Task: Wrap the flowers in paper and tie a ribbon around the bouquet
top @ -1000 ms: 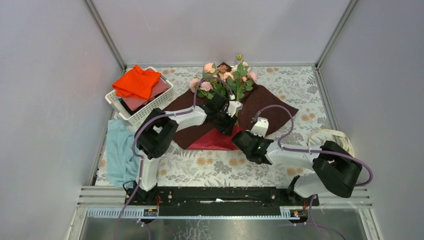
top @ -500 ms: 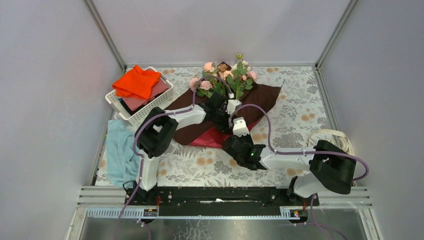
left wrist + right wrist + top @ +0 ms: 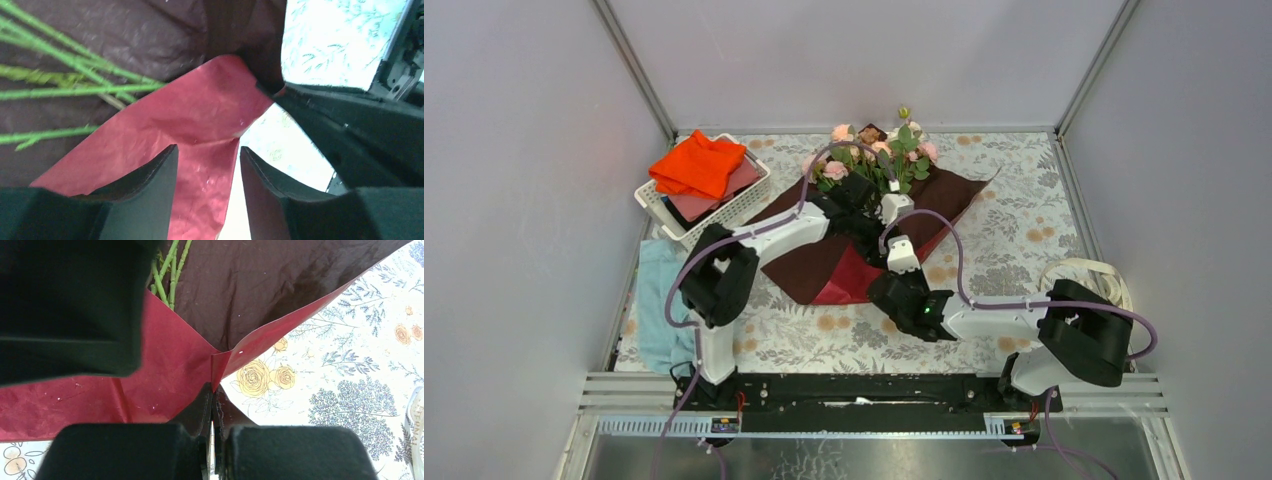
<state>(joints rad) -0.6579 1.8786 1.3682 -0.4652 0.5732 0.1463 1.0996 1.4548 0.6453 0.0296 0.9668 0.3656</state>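
Red paper, pinched in right gripper

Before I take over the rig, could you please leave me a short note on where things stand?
Left gripper: jaws open above the red folded-up part of the paper, gripping nothing.
Right gripper: jaws shut on a folded edge of the paper, near the stem ends.
Flowers: lying on the paper, blooms at the far side, stems toward the arms.
Ribbon: lying at the table's right side, untouched.
Done: near part of the paper turned up over the stems.
Left: finish wrapping, then tie the ribbon.
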